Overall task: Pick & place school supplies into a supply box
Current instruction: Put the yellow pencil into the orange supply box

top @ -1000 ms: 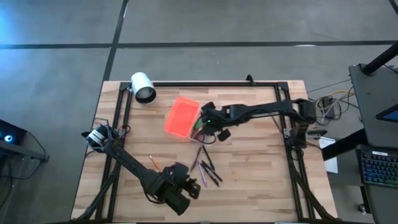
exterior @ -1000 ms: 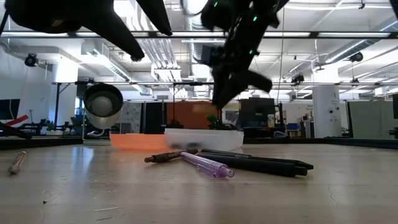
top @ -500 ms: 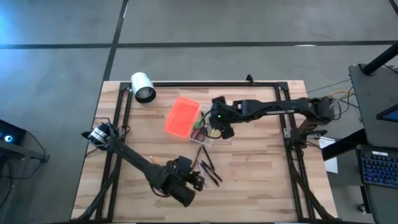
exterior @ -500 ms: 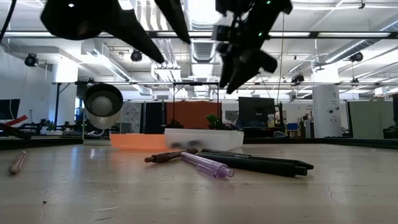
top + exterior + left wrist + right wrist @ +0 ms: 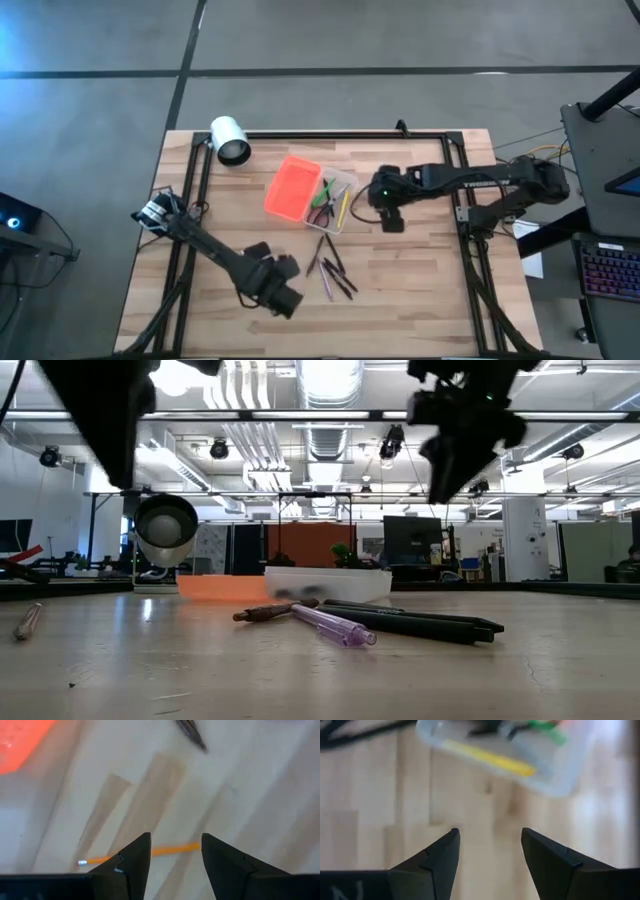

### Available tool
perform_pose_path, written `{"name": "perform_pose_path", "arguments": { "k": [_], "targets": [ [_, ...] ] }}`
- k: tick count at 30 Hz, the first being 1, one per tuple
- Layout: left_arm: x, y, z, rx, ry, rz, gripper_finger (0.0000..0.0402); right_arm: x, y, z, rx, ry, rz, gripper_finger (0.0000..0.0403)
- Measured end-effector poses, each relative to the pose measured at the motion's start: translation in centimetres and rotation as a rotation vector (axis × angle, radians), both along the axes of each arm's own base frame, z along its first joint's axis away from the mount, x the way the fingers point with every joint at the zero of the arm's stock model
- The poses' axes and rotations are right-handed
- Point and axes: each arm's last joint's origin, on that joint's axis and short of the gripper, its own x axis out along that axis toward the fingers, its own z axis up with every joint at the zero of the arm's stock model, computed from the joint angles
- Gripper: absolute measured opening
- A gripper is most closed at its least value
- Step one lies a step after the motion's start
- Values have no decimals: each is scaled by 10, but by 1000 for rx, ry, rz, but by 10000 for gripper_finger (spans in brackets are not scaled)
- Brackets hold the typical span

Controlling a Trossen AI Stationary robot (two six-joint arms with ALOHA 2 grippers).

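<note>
The supply box's clear tray (image 5: pixel 335 200) lies beside its open orange lid (image 5: pixel 293 190). It holds red-handled scissors (image 5: pixel 320 198), a green highlighter (image 5: pixel 545 732) and a yellow pencil (image 5: pixel 490 760). Several dark pens (image 5: pixel 335 275) and a purple pen (image 5: pixel 335 628) lie on the table. My right gripper (image 5: pixel 390 212) hovers open to the right of the tray, with nothing between its fingers. My left gripper (image 5: pixel 175 855) hangs open above the orange pencil (image 5: pixel 160 851), which lies flat on the table.
A white cylinder (image 5: pixel 230 140) lies at the far left corner. A black frame (image 5: pixel 330 135) runs round the table's edge. Bare wood lies to the right of the pens and along the near edge.
My right gripper has opened over the tray, then risen and drawn away toward the table's right edge; the yellow pencil now shows in the tray. My left gripper has swung from beside the pens toward the table's left, coming over the orange pencil, and has stayed open.
</note>
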Motion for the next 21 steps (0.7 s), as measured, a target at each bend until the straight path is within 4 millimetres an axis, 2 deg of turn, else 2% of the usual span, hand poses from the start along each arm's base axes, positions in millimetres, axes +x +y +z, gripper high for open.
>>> {"name": "perform_pose_path", "arguments": {
  "k": [2,6,9,13,18,21],
  "targets": [
    [-2,3,0,-32,47,60,158,-8,6,-7,38,11,-12,205],
    [-9,10,-10,-73,100,353,158,-15,16,-17,84,-23,-49,205],
    [-17,5,-17,-129,76,537,158,-13,23,-17,93,-69,-41,206],
    [-30,-12,-26,-208,-6,748,158,-10,27,-11,95,-110,-17,206],
    [-51,-21,-40,-152,-101,1048,158,0,27,-6,96,-144,-28,206],
    [-55,-19,-51,-125,-100,1118,158,6,27,-7,100,-164,-25,206]
  ]
}}
